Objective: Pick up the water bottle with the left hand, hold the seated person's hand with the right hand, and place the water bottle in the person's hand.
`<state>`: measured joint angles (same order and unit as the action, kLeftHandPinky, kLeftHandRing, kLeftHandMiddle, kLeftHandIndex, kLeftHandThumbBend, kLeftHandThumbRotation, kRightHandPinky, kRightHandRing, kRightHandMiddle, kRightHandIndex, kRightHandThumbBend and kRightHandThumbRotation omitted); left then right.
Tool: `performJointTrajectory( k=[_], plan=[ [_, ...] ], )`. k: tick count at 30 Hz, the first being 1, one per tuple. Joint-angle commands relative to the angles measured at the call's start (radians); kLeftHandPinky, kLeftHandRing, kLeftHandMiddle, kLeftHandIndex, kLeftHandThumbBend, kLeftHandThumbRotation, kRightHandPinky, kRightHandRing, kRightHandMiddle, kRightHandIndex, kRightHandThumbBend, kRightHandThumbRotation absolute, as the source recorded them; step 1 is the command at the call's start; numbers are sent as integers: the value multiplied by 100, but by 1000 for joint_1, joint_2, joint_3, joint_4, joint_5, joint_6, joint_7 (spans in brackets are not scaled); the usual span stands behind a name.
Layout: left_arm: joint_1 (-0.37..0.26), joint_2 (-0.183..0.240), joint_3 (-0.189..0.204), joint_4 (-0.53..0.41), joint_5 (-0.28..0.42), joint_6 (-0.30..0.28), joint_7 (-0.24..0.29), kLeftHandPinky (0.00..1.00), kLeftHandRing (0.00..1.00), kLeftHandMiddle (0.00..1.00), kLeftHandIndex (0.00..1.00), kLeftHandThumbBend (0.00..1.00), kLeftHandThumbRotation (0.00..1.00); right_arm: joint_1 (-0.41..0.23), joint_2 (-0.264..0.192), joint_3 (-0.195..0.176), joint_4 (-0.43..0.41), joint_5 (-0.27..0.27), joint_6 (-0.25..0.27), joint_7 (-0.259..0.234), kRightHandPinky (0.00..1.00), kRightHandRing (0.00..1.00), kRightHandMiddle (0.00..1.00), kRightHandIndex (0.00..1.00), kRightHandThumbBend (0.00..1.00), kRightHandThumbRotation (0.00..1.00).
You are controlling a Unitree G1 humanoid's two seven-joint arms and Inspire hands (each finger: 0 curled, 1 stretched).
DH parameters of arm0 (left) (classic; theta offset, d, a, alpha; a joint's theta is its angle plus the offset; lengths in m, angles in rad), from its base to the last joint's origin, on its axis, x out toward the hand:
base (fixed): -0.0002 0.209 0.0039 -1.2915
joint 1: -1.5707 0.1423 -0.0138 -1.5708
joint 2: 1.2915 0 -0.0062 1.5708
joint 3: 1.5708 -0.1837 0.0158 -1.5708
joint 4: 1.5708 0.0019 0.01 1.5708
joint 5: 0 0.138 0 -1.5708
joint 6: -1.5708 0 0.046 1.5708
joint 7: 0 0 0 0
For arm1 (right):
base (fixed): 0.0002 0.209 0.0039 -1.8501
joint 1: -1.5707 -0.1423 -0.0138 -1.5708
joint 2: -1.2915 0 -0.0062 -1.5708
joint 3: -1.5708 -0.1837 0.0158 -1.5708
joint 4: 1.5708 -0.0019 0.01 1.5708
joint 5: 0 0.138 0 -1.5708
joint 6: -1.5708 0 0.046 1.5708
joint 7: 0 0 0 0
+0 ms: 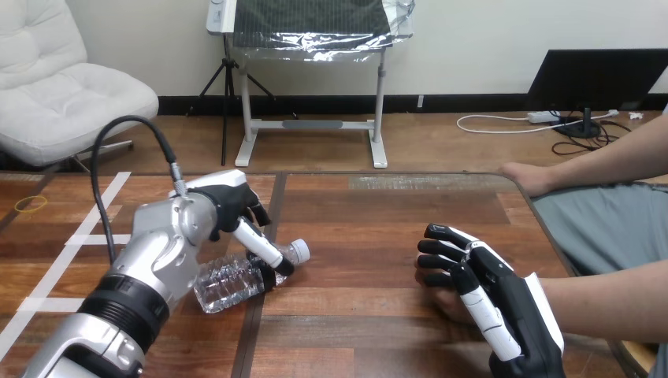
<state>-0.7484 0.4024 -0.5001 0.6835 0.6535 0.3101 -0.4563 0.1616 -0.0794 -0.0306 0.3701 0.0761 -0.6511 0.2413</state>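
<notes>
Status: water bottle (236, 279) lies on its side on the table (362, 228), left of centre, cap (301, 250) pointing toward the person's side. My left hand (230, 201) is down on it from above, over the neck end. I can't tell whether it's clamped or just resting there. Bottle body is flat on the wood, so I'd say it's not lifted yet.

Top approach makes sense: the bottle is lying down, and a push from the side would likely just roll it. It's clear and thin-walled, so probably light and crushable, and it could slip out under a hard squeeze. Can't tell how full it is. The neck end should be the stiffer part, a reasonable place to grab.

My right hand (488, 307) is laid over the person's hand (446, 307) near the table's right edge. Fingers (441, 246) are straight and spread, not wrapped round it as far as I can see; thumb in plain view. So it's covering, not a hold yet. Purpose as I read it: steady that hand so it's a fixed target for the handover.

Risk: I'm on top, so palm access looks blocked. Can't tell if their palm faces up or down. I'd likely need to move to the wrist or underneath before the bottle goes in.

The person's other hand (524, 177) rests at the table's far edge, well apart from all this.

Judgement: pick-up in hand, hold half-made, placement not begun.
</notes>
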Motion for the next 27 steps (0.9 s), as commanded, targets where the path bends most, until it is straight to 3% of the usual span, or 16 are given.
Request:
performJointTrajectory(
  k=[1,27],
  plan=[
    [-29,4,-8,-10,22,-10,19,100,92,84,77,100,36,-32,9,8,-48,-2,-13,-9,68,74,76,78,81,80],
    [-30,-6,-53,-9,66,6,-9,100,94,89,84,100,37,-32,7,11,-48,4,-16,-6,68,74,76,78,80,79]
  ],
)
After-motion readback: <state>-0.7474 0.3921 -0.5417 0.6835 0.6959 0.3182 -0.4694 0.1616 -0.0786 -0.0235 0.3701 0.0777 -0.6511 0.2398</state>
